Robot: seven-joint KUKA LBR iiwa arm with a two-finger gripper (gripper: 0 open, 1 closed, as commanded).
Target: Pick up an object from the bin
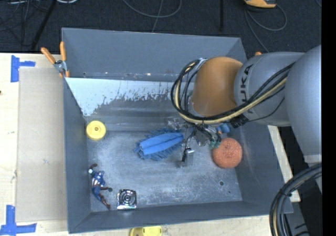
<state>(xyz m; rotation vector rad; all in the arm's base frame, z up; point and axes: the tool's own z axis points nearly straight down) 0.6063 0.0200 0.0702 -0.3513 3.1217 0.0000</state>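
- Camera view: gripper at frame centre, at right end of blue brush; grip state can't tell.
- Orange ball near, to its right.

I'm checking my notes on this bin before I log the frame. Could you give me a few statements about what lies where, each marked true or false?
1. The gripper is just right of the blue brush, near the middle of the bin. True.
2. The yellow disc lies at the bin's right side. False: it lies at the left side.
3. The orange ball lies right of the gripper. True.
4. The blue toy figure lies against the far wall. False: it is in the view's lower left corner.
5. The gripper holds the orange ball. False: the ball lies on the bin floor, off to its side.
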